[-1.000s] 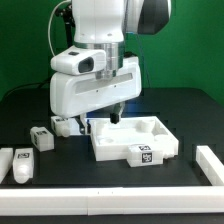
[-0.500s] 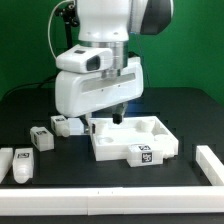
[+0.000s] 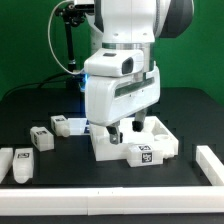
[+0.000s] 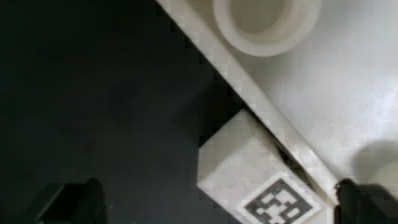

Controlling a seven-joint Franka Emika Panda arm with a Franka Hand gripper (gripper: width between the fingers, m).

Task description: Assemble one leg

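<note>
Black tabletop (image 3: 30,105) under everything, green wall behind. Hangs low over the white panel (image 3: 155,135) with raised rims, claw (image 3: 125,128) spread wide and pinching nothing. Same in the wrist view: both dark fingertips (image 4: 71,200) far apart, nothing clamped between them.

Below the claw, about midway between the fingertips: one leg (image 4: 249,180), a small white block with its tag sticker facing up. Lies right along the panel's outer rim; touching it or just beside it, cannot tell. Beyond the leg, on the panel: a round socket (image 4: 267,25).

Off the claw toward the exterior view's left: second leg (image 3: 68,125), just beside the panel. Possibly the same block as in the wrist view, cannot tell. Farther from the claw the same way: third leg (image 3: 41,137), apart from the second. Farthest from the claw, at the tabletop's near corner: fourth leg (image 3: 22,166). Close under the claw, on a white block by the panel's front wall: a square tag (image 3: 143,154).
</note>
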